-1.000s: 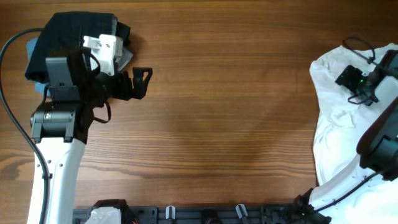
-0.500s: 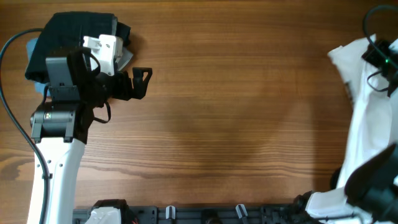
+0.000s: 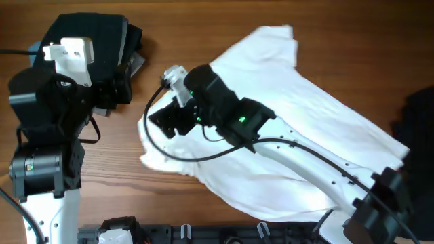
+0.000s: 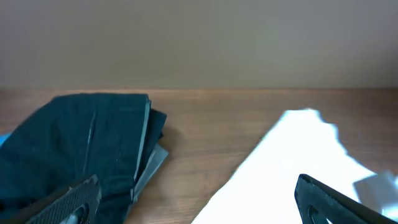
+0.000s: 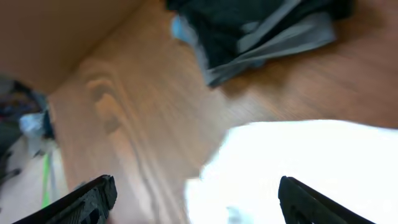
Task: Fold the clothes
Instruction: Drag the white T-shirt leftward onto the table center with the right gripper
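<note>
T-shirt (image 3: 298, 102): partly under right arm (image 3: 305, 166) | dark stack (image 3: 95, 27): partly under left arm (image 3: 47, 149)

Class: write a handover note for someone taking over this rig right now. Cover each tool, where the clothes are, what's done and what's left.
Left tool: open, empty, beside the stack.
Right tool: open, over the left edge of the T-shirt, gripping nothing.
Stack: black, grey and light blue pieces, apparently folded, top left of the table in the overhead view.
T-shirt: unfolded and rumpled across the middle.
Left to do: flatten and fold the T-shirt.
</note>
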Controlling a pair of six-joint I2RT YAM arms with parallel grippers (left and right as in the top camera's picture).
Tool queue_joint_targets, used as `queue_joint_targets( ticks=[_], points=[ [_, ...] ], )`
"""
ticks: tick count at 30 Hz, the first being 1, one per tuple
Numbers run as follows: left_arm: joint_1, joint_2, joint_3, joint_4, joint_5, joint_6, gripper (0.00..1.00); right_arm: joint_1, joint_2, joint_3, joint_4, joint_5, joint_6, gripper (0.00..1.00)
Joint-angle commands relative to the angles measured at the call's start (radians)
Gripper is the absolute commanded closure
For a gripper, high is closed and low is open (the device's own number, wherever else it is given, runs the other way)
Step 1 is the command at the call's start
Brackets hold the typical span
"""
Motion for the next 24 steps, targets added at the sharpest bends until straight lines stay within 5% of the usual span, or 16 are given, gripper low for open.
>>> queue_joint_targets(
  ticks=[1, 11, 21, 24],
  points=[
    [-0.013, 0.032, 0.019, 0.006, 0.118, -0.011, 0.00, -0.149, -0.152, 0.012, -0.042, 0.115, 0.026, 0.11],
    [-0.293, 0.558, 0.019, 0.280, 0.126, -0.018, 0.00, -0.621, -0.372, 0.011, -0.408, 0.115, 0.197, 0.10],
    [-0.297, 1.061, 0.019, 0.529, 0.122, -0.018, 0.02, -0.703, -0.202, 0.010, -0.613, 0.134, 0.193, 0.06],
    [-0.298, 1.089, 0.019, 0.515, 0.127, -0.018, 0.24, -0.703, -0.117, 0.010, -0.615, 0.131, 0.195, 0.06]
  ],
)
